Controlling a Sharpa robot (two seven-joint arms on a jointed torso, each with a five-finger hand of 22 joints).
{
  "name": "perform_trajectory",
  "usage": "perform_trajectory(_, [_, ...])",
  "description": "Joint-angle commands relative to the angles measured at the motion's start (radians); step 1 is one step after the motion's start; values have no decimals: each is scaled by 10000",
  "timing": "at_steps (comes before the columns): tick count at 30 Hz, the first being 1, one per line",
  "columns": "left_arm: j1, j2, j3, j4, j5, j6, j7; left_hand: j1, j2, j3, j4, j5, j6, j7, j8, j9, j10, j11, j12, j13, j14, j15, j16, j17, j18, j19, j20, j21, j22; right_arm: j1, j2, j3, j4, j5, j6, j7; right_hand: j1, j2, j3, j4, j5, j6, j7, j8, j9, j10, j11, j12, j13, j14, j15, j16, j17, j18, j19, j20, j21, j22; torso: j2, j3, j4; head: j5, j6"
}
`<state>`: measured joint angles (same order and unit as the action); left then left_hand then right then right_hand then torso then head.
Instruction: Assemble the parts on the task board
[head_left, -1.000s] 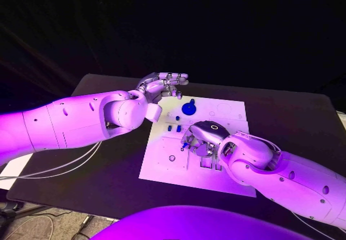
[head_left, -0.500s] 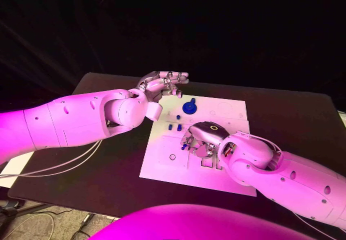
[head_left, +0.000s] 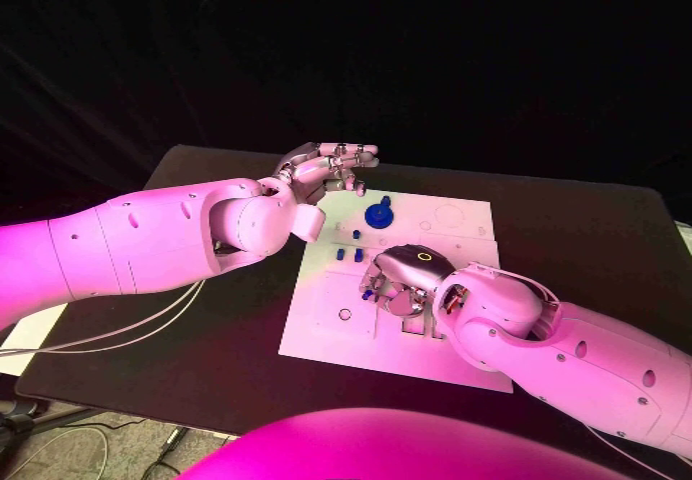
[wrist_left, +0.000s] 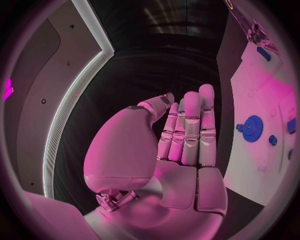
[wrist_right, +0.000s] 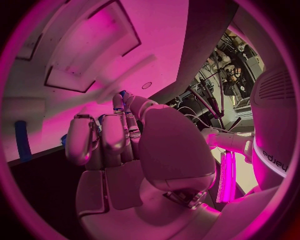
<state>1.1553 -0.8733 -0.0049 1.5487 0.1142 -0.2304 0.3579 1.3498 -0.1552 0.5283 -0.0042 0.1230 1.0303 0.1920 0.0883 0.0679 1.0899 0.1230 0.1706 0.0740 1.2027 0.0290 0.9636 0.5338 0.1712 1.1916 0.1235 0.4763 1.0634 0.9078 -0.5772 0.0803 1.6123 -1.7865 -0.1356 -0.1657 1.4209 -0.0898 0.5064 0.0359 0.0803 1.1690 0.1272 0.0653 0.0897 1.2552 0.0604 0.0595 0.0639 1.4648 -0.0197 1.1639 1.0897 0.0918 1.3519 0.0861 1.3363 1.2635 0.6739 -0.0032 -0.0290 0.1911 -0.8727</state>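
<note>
The white task board (head_left: 329, 332) lies in the middle of the black table. A blue gear (head_left: 379, 214) (wrist_left: 252, 128) stands near its far edge, and three small blue pegs (head_left: 348, 256) sit just in front of it. My right hand (head_left: 405, 284) is above the board's middle, fingers curled. Its thumb and a fingertip pinch a small blue part (head_left: 368, 295) (wrist_right: 122, 93). My left hand (head_left: 329, 164) (wrist_left: 182, 145) hovers over the board's far left corner, its fingers straight and nothing in it.
White cables (head_left: 137, 335) trail from the left arm over the table's left edge beside a white sheet (head_left: 26, 345). Recessed slots (wrist_right: 94, 60) mark the board in front of the right hand, and another blue piece (wrist_right: 22, 141) lies near it.
The right hand has shifted very slightly over the small blue part. The left hand has stayed where it was.
</note>
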Motion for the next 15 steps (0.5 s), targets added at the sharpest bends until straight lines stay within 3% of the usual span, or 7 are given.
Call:
perform_trajectory(1, [1,21,7,11,-30,207,65,1,33,-7,-54,40,-54,20,50,2,-57,-25,69,6,-98,5,65,-10,109,18,33,-40,-10,-30,56,-55,-50,-320,426,-210,-104,65,21,-20,-60,39,51,21,10,6,58,24,7,423,43,50,-1,-152,39,42,32,-5,1,1,-9,6,1])
perform_trajectory(8, [1,33,7,15,-30,228,41,1,33,-7,-54,40,-54,20,50,2,-57,-25,69,6,-98,5,65,-10,109,18,33,-40,-10,-28,168,-116,-176,-514,378,-349,-357,-19,-39,13,-61,-260,142,-50,-48,-296,147,-6,-17,380,121,45,-69,-122,-75,101,-54,-113,0,1,1,12,1])
perform_trajectory(10, [1,37,7,14,-30,239,26,1,33,-7,-54,40,-54,20,50,2,-57,-25,69,6,-98,5,65,-10,109,18,33,-40,-10,-28,182,-126,-176,-494,283,-395,-555,-149,-47,65,-62,-828,297,-51,-191,-988,285,10,-32,306,273,-81,-252,-40,-371,198,-343,-471,-3,2,3,18,1])
perform_trajectory(12, [1,39,7,12,-30,249,14,1,34,-10,-57,42,-58,21,52,1,-63,-24,75,6,-102,6,66,-13,108,18,33,-43,-12,-28,186,-132,-168,-474,185,-431,-657,-254,-66,69,-68,-1348,256,-56,-272,-1370,367,25,-32,239,307,-200,-418,30,-583,262,-553,-723,-4,5,4,25,1])
perform_trajectory(15, [1,41,7,10,-30,263,-1,0,36,-13,-61,45,-62,22,55,1,-70,-23,81,5,-106,7,68,-17,108,18,34,-46,-14,-27,163,-137,-141,-450,37,-467,-735,-341,-130,49,-74,-1654,237,-52,-264,-1768,427,42,-25,147,356,-369,-648,100,-802,316,-781,-991,-8,4,4,31,1])
